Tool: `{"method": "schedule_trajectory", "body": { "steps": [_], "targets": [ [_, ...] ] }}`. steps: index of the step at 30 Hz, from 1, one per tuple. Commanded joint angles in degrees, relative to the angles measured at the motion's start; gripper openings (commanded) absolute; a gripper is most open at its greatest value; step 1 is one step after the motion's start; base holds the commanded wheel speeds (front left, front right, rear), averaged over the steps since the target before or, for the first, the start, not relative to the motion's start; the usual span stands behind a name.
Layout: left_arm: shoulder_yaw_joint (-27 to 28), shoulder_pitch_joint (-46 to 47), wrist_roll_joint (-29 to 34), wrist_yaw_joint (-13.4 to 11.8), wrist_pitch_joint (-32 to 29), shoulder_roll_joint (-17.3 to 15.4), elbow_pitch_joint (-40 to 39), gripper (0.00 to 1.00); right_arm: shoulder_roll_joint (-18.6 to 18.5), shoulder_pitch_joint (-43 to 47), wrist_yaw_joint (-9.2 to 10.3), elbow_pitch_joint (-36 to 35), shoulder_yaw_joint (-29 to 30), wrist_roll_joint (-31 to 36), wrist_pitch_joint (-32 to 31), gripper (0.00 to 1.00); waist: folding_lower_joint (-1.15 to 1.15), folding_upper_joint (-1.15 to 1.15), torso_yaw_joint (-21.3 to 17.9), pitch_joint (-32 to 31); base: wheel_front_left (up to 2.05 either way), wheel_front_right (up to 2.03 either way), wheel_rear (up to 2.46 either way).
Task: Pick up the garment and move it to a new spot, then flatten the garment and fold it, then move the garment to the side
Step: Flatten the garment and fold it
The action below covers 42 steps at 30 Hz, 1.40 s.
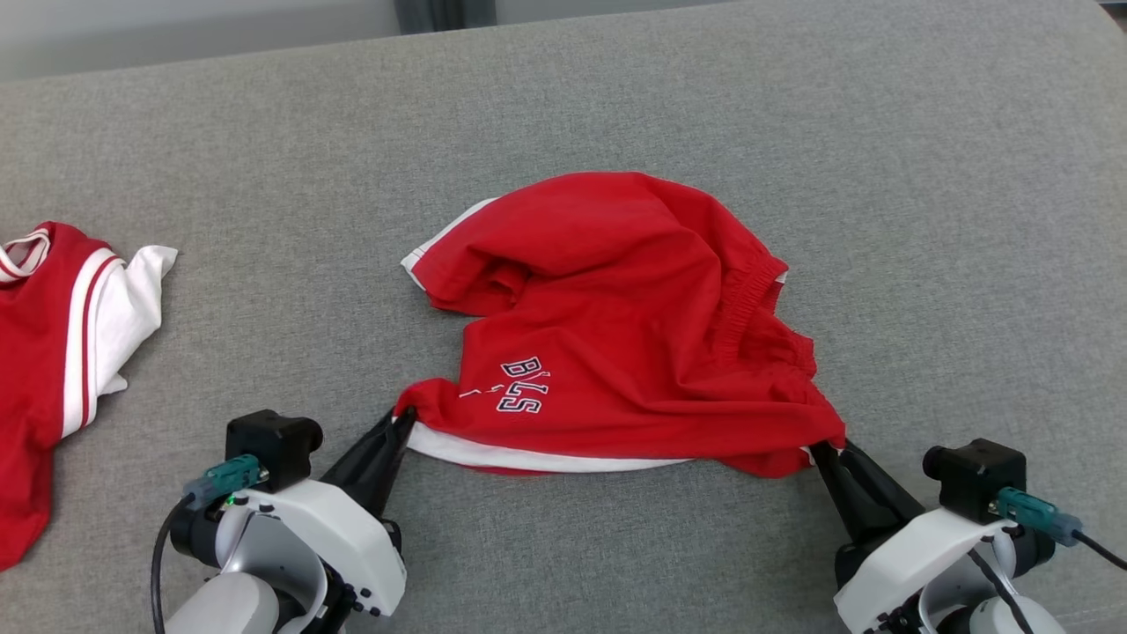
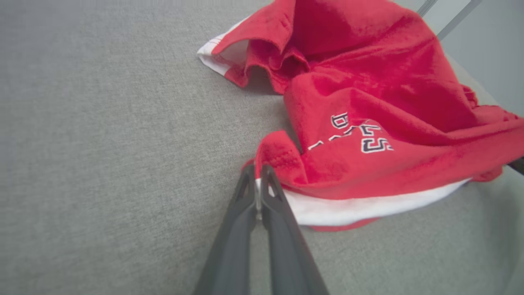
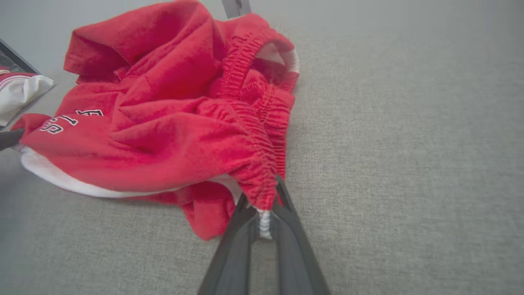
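The garment is a pair of red shorts (image 1: 616, 326) with white trim, black-and-white lettering and an elastic waistband, lying crumpled on the grey fabric surface. My left gripper (image 1: 403, 421) is shut on its near left corner, by the white hem (image 2: 257, 175). My right gripper (image 1: 823, 451) is shut on the near right corner, pinching the gathered waistband (image 3: 264, 200). The near edge of the shorts (image 2: 368, 155) stretches between the two grippers and is slightly raised. The far part of the shorts (image 3: 172, 73) stays bunched in folds.
A second red and white garment (image 1: 62, 352) lies at the left edge of the grey cushioned surface (image 1: 924, 220). The surface's far edge (image 1: 264, 53) runs along the top, with a pale wall behind.
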<state>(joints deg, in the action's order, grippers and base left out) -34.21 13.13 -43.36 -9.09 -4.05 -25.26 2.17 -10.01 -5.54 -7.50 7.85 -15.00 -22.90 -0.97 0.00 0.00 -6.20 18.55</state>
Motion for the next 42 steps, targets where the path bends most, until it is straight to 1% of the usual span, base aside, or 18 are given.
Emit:
{"method": "schedule_trajectory", "body": {
  "steps": [1,5,10,12,13,17,21,26,30,35,38,39,41,42],
  "targets": [
    [0.55,0.93,0.45,-0.51,0.3,-0.57,-0.57,0.0,-0.3,0.58,0.02,-1.0,0.14,-0.89,0.42,0.0,0.0,0.0,-0.24,-0.21,0.0,0.0,0.0],
    [1.81,0.8,0.17,-1.7,1.04,-1.15,-3.17,0.0,-0.66,1.13,0.02,-4.99,1.29,-1.84,0.37,0.0,0.0,0.0,-0.71,-1.16,0.0,0.0,0.0],
    [3.76,1.72,-0.32,-2.37,1.58,-1.81,-7.93,0.0,-1.1,-0.23,0.02,-10.25,2.98,-2.47,-0.53,0.0,0.0,0.0,-0.45,-2.91,0.0,0.0,0.0],
    [4.26,2.16,-0.38,-2.61,1.81,-1.9,-8.9,0.0,-0.91,-0.76,0.02,-11.09,3.38,-2.99,-0.61,0.0,0.0,0.0,-0.31,-3.29,0.0,0.0,0.0],
    [4.8,2.63,0.21,-3.09,2.04,-2.29,-9.81,0.0,-1.12,-1.27,0.02,-11.75,3.77,-2.76,-0.84,0.0,0.0,0.0,-0.16,-3.7,0.0,0.0,0.0],
    [6.99,4.78,1.13,-4.7,3.51,-2.14,-14.1,0.0,-0.47,-4.47,0.02,-14.51,5.44,-3.26,0.41,0.0,0.0,0.0,0.45,-5.53,0.0,0.0,0.0],
    [8.56,7.52,2.83,-6.15,4.58,-2.28,-17.46,0.0,1.03,-8.43,0.02,-16.3,6.96,-3.2,1.91,0.0,0.0,0.0,0.85,-7.35,0.0,0.0,0.0],
    [9.75,10.96,4.91,-7.74,4.67,-2.65,-20.53,0.0,2.41,-12.71,0.02,-18.11,7.09,-1.88,2.26,0.0,0.0,0.0,1.08,-9.25,0.0,0.0,0.0],
    [10.17,12.9,6.19,-8.55,4.26,-3.08,-22.75,0.0,2.48,-14.93,0.02,-19.53,6.92,-0.38,1.51,0.0,0.0,0.0,1.05,-10.36,0.0,0.0,0.0],
    [10.55,14.15,7.11,-9.75,4.34,-2.86,-25.25,0.0,2.36,-16.04,0.02,-19.8,7.1,-0.03,0.31,0.0,0.0,0.0,1.17,-10.85,0.0,0.0,0.0],
    [10.72,15.1,6.75,-9.62,3.76,-2.8,-24.88,0.0,2.43,-17.36,0.02,-18.17,7.29,-0.94,-0.46,0.0,0.0,0.0,1.13,-10.38,0.0,0.0,0.0],
    [10.61,15.69,6.16,-9.1,3.51,-2.59,-24.28,0.0,2.55,-18.31,0.02,-17.23,7.38,-1.5,-0.45,0.0,0.0,0.0,1.1,-10.13,0.0,0.0,0.0],
    [10.6,17.7,5.49,-7.98,2.85,-2.61,-22.11,0.0,0.98,-20.76,0.02,-14.17,7.19,-0.39,-1.27,0.0,0.0,0.0,1.05,-9.47,0.0,0.0,0.0],
    [10.48,19.02,5.07,-7.22,2.43,-2.46,-20.62,0.0,1.01,-22.44,0.02,-12.68,7.06,-0.66,-1.18,0.0,0.0,0.0,1.11,-9.06,0.0,0.0,0.0]
  ]
}}
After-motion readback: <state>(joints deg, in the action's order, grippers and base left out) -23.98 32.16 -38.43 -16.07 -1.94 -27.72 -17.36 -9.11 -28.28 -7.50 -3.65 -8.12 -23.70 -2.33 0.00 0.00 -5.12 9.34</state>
